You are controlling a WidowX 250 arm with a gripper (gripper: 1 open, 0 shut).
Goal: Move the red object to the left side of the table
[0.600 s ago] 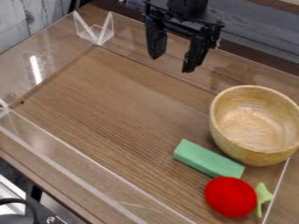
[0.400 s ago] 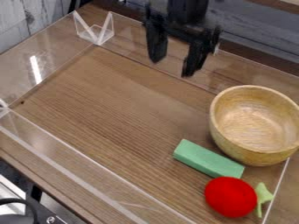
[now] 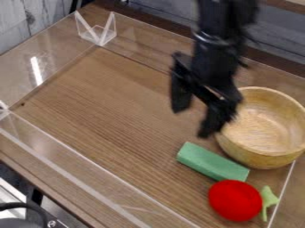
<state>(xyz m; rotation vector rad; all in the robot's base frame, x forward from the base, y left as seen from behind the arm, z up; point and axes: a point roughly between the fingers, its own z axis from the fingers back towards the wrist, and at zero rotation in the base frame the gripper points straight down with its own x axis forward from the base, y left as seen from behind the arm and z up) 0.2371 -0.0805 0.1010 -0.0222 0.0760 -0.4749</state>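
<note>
One red object sits at the near right of the surface. One green block lies just beside it, and one wooden bowl stands at the right (three loose things in all). One hand hangs above them.

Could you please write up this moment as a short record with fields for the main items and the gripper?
red object: round red toy fruit, near edge of table, untouched
green block: flat, between fruit and bowl
wooden bowl: empty, on the right
gripper: open, pointing down, empty, beside the bowl's left rim
task state: fruit not yet grasped
</note>
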